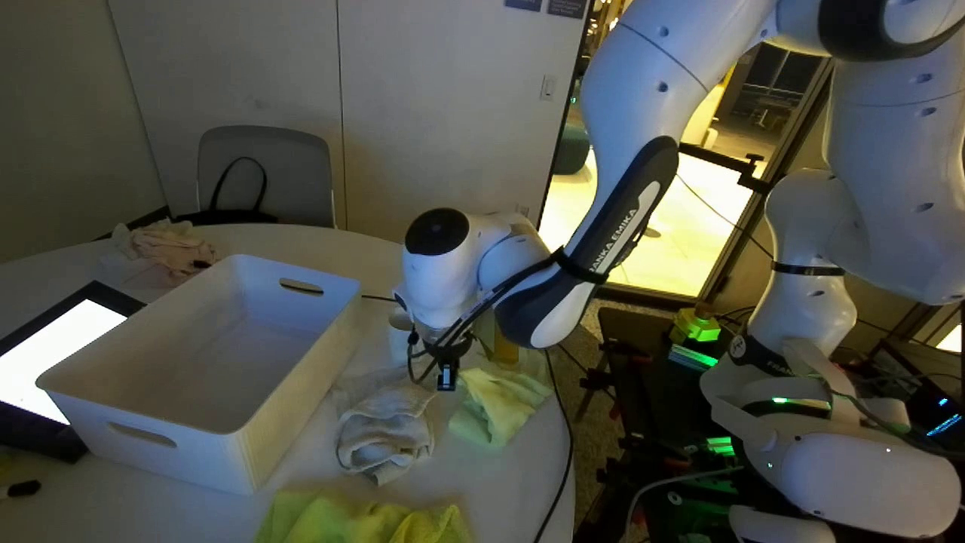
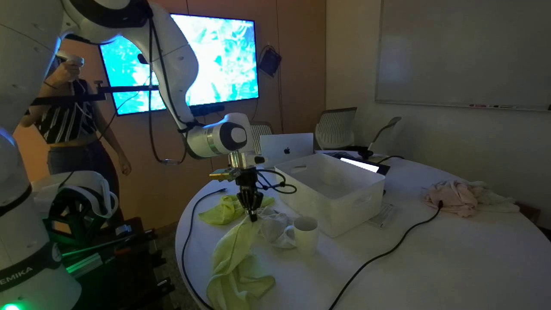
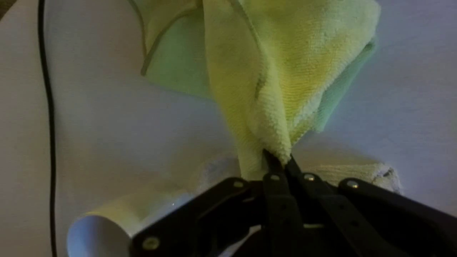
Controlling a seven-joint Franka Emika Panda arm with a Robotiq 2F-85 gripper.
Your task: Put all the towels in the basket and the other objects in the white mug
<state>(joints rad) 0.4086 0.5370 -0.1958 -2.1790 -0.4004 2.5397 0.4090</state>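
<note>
Clamping one end of the yellow towel [image 2: 236, 254], the pincer [image 2: 253, 215] has the rest sprawled over the worktop [image 2: 413, 275], near the white mug [image 2: 306, 239]! High lift wanted here: tail clear of that mug, squarely over the basket [image 2: 351, 211] before release.

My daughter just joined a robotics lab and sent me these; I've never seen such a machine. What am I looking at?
The big white jointed machine is a robot arm; the gripper is the black pincer at its end. Two pictures come from cameras standing apart from the robot; the close-up comes from a camera on its wrist. On the pale table are, among other things, a white basket, a white mug, a laptop, a grey-white towel and a loose yellow-green towel. The gripper is closed on part of another yellow-green towel; the rest of that one trails onto the table.
</note>
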